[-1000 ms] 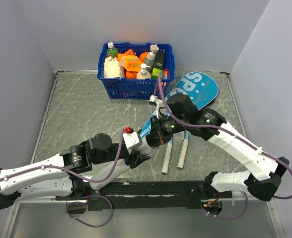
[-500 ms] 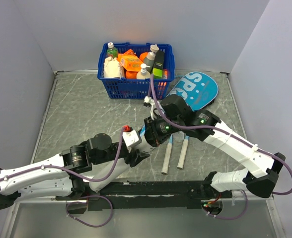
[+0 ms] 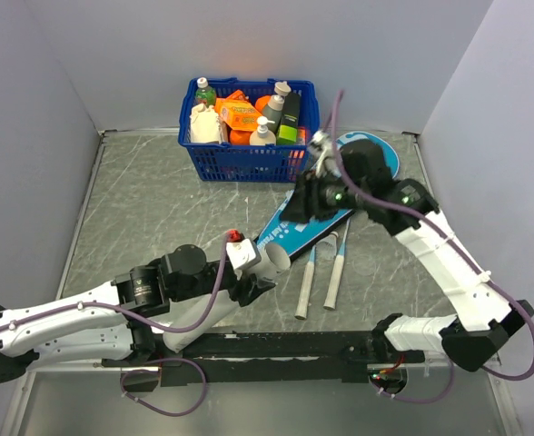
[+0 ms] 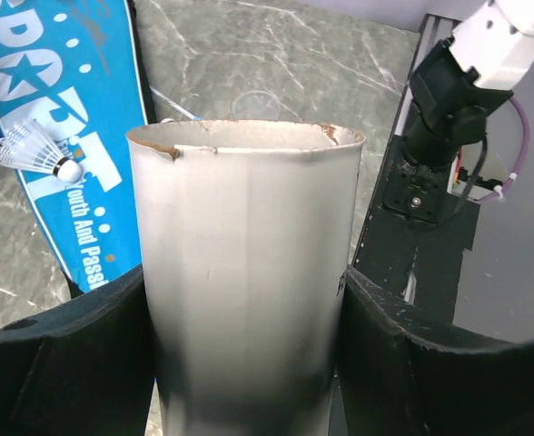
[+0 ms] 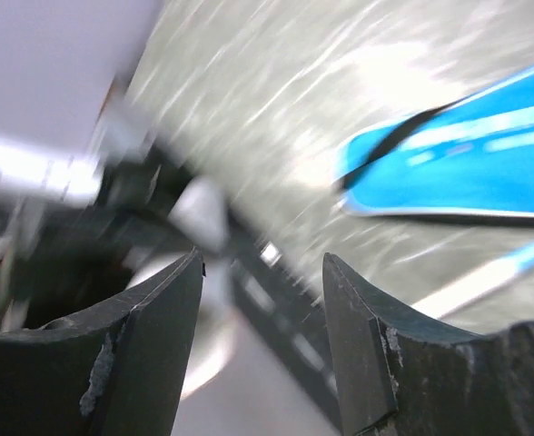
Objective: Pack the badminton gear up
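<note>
Top view: the left gripper (image 3: 254,276) is clenched on the long white tube (image 3: 271,262) near the middle of the grey marbled table (image 3: 158,209). The tube's open end tilts up and away from the arm bases. In the left wrist view, the tube's white body fills the space between both fingers (image 4: 67,363).

The teal case (image 3: 290,234) lies flat and diagonal just beyond the tube, and the white feather shuttlecock (image 4: 33,151) rests on its printed lettering.

The right gripper (image 3: 301,202) hangs above the middle of the case, and its arm hides much of that case from above. The right wrist view is blurred by motion, but the jaws stand apart with nothing between them.

The two rackets (image 3: 305,292) lie side by side right of the tube, white handles toward the arm bases. Their pale blue shafts run up to the case. Their heads are hidden.

A small clear ring (image 3: 372,264) lies on the table right of the handles.

The blue basket (image 3: 240,163) of bottles and orange packs stands at the far wall, just beside the upper end of the case.
</note>
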`<state>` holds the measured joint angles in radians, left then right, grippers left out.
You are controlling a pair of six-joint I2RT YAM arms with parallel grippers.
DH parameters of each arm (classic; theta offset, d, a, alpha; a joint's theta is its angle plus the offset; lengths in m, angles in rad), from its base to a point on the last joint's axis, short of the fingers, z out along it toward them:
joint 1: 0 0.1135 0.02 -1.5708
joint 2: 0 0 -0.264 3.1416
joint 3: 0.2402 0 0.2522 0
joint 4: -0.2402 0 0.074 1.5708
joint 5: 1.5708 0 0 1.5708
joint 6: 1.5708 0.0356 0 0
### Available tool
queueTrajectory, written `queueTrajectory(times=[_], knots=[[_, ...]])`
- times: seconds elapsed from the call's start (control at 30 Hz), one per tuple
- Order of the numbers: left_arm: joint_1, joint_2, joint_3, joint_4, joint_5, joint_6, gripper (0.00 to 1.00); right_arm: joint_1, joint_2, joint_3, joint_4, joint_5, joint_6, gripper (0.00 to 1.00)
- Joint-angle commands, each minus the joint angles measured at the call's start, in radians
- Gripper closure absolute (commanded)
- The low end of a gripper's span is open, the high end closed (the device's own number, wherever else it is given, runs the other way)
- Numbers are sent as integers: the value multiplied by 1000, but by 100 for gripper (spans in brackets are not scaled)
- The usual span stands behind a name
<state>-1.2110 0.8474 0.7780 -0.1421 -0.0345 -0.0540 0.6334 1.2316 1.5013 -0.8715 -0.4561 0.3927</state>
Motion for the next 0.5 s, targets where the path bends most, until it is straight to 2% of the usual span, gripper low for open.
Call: queueTrajectory(times=[0.0, 0.13, 0.23, 0.33, 0.37, 0.47], knots=[[-9, -8, 14, 39, 38, 14, 99, -147, 57, 62, 11, 108, -57, 36], [-9, -8, 17, 39, 38, 13, 99, -207, 173, 88, 51, 177, -101, 35], [-9, -16, 17, 39, 38, 13, 99, -230, 273, 112, 87, 238, -118, 30], [-9, -24, 18, 38, 38, 10, 99, -232, 347, 90, 170, 327, -141, 23], [-9, -28, 18, 38, 38, 9, 99, -230, 373, 73, 245, 350, -159, 19], [-9, -39, 26, 30, 10, 9, 97, -230, 425, -2, 394, 414, -222, 15]])
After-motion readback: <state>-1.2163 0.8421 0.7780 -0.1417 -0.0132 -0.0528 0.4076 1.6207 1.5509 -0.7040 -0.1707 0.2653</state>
